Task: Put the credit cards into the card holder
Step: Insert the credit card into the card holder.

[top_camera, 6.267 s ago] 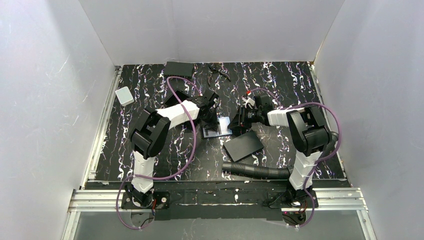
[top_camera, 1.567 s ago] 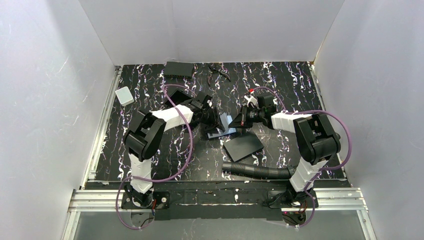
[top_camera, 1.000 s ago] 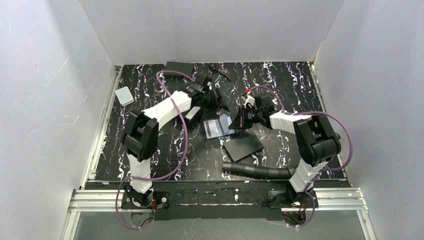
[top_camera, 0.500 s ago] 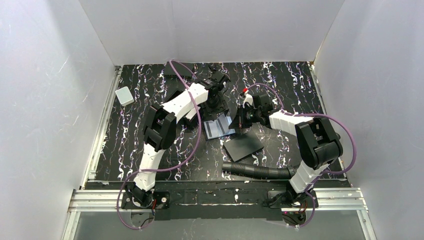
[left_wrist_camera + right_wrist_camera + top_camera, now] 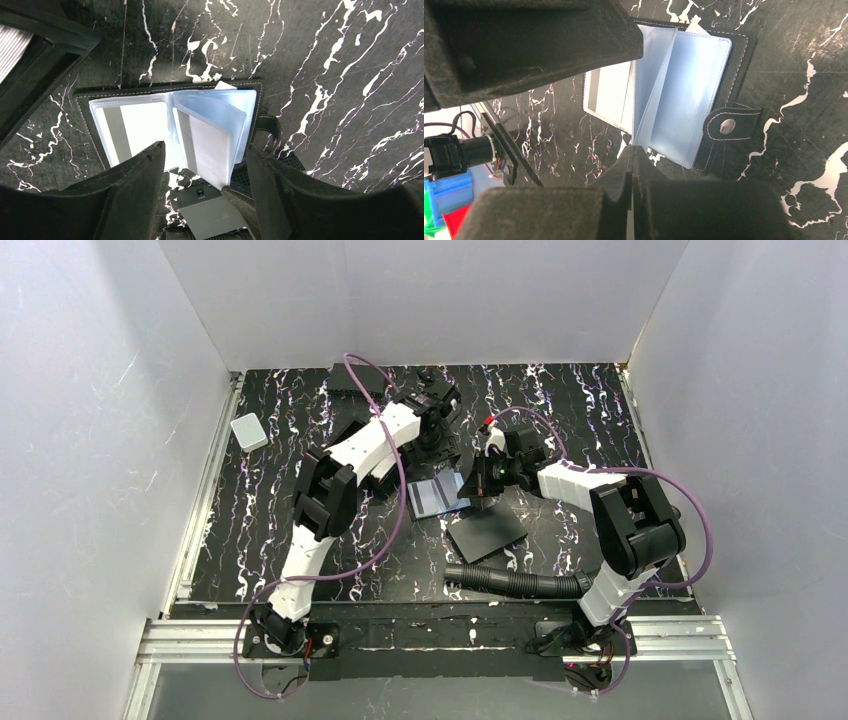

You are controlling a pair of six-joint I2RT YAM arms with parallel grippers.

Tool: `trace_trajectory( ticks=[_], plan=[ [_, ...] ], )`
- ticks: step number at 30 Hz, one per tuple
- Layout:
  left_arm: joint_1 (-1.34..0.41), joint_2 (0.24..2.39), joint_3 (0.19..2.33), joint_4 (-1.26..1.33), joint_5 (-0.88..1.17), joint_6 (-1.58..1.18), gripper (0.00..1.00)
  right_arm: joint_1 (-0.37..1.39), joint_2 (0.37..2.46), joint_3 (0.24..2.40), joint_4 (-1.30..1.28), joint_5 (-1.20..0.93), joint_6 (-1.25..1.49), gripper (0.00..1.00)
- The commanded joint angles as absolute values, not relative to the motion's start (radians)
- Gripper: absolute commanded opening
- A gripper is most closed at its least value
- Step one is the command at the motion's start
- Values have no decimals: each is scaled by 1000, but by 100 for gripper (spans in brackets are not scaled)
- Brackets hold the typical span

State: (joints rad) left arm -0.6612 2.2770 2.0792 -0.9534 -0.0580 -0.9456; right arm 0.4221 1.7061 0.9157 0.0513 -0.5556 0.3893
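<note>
Black leather card holder with clear plastic sleeves (image 5: pixel 437 496), top view: is lying open on the black white-veined table (image 5: pixel 560 410).
Top view, left gripper (image 5: pixel 432 430): is hovering just beyond the holder's far edge.
Top view, right gripper (image 5: pixel 478 480): is reaching the holder's right edge.
Top view, matte black flat box (image 5: pixel 487 532): is lying just nearer than the holder.
Left wrist view, left gripper: jaws are standing well apart above the holder, gripping nothing.
Left wrist view, pale grey-striped credit cards (image 5: pixel 135 131): are sitting inside the holder's sleeves, one flat, one in the raised leaf.
Right wrist view, right gripper: jaws are pressing fully together, tips meeting the raised leaf's edge; whether they are pinching it, I cannot tell.
</note>
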Motion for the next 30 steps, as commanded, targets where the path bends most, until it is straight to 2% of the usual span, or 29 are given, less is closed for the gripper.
trace_trajectory(
  ticks=[1,7,16,19,22,28,29,30],
  plan=[
    [-670,2302,2125,-996,-104,-926,55,430,1662,962,49,-556,374,1],
    [-685,2330,2161,-1028,-116,-928,52,431,1660,963,48,-552,373,1],
    [-700,2361,2185,-1050,-133,-947,42,436,1650,963,33,-533,360,1],
    [-702,2369,2195,-1051,-124,-942,34,445,1647,970,17,-516,351,1],
    [-702,2368,2207,-1051,-118,-936,22,454,1640,978,3,-496,339,1],
    [-702,2374,2224,-1049,-91,-912,11,458,1639,982,2,-492,342,1],
    [-702,2374,2224,-1049,-89,-909,9,458,1636,984,2,-492,343,2],
    [-701,2371,2223,-1050,-89,-904,6,458,1631,986,-20,-491,342,10]
  ],
)
